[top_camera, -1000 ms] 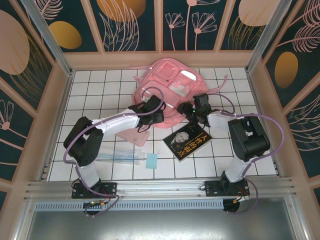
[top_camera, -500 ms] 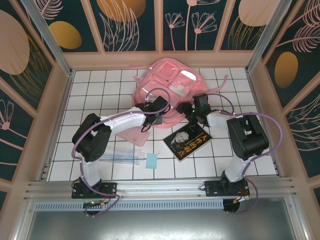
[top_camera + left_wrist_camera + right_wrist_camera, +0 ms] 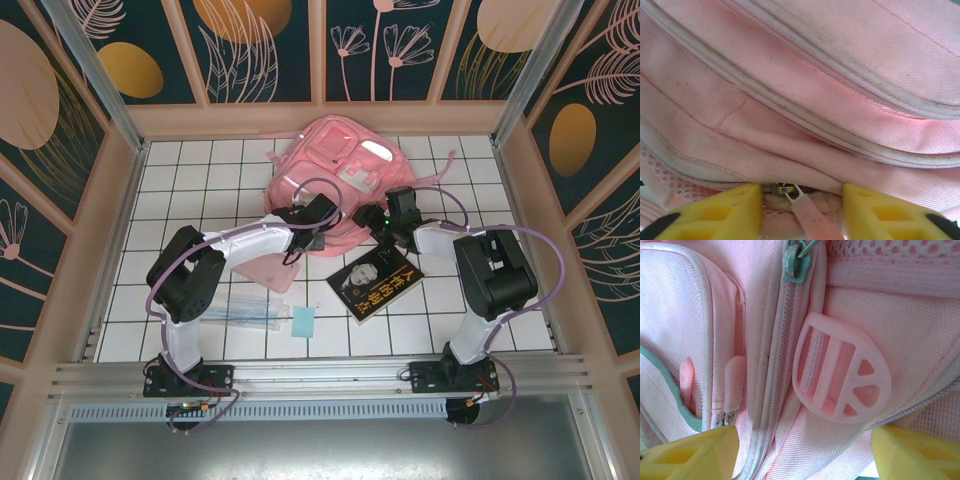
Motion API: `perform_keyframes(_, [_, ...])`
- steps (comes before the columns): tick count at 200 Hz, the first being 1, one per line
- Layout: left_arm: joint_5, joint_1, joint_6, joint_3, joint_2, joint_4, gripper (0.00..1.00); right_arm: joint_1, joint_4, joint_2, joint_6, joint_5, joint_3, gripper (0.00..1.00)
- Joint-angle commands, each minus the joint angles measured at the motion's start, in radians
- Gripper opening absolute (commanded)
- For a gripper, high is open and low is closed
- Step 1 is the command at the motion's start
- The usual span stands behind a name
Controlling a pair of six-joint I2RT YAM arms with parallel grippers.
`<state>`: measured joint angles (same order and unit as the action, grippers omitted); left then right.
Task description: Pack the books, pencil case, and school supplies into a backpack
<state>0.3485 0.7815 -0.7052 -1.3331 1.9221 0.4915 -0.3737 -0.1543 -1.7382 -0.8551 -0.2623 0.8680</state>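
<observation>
You have both arms at the backpack, zipper pull not yet pinched.
Left fingers stand spread either side of the pull, set to close on it; right fingers, also spread, straddle fabric by the strap buckle, likely bracing. The book lies on the desk.

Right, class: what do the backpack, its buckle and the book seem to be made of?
Backpack: matte woven fabric, its weave showing. Buckle: smooth translucent pink plastic, moulded bars. Book: likely printed card or paper; too small to confirm.
</observation>
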Motion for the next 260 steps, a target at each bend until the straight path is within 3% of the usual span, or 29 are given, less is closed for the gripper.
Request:
perform_keyframes(1, [0.017, -0.021, 0.017, 0.033, -0.002, 0.030, 0.35, 0.005, -0.017, -0.010, 0.001, 0.012, -0.007, 0.71])
perform_keyframes(23, [0.027, -0.030, 0.025, 0.040, -0.020, 0.031, 0.25, 0.005, -0.014, -0.015, 0.003, 0.009, 0.000, 0.71])
perform_keyframes(51, [0.037, -0.032, 0.031, 0.044, -0.030, 0.043, 0.20, 0.005, -0.013, -0.012, 0.004, 0.016, -0.001, 0.71])
perform_keyframes(79, [0.040, -0.043, 0.038, 0.063, -0.043, 0.039, 0.00, 0.005, -0.011, -0.013, 0.004, 0.020, -0.002, 0.71])
perform_keyframes(134, [0.021, -0.071, 0.089, 0.086, -0.112, 0.029, 0.00, 0.005, -0.018, -0.035, -0.011, 0.068, -0.005, 0.70])
perform_keyframes(145, [0.002, -0.084, 0.124, 0.101, -0.125, 0.014, 0.00, 0.008, -0.035, -0.049, -0.018, 0.076, -0.001, 0.64])
perform_keyframes(161, [-0.050, -0.113, 0.179, 0.125, -0.138, -0.011, 0.00, 0.009, -0.061, -0.078, -0.025, 0.085, 0.014, 0.31])
perform_keyframes(187, [-0.108, -0.120, 0.270, 0.178, -0.196, -0.081, 0.00, 0.022, -0.083, -0.125, -0.031, 0.067, 0.049, 0.00])
perform_keyframes(223, [0.022, -0.176, 0.275, 0.193, -0.248, -0.042, 0.00, 0.076, -0.065, -0.085, 0.027, 0.072, 0.036, 0.00])
perform_keyframes(260, [0.057, -0.249, 0.303, 0.214, -0.254, -0.085, 0.00, 0.163, -0.022, -0.030, 0.095, 0.093, 0.023, 0.00])
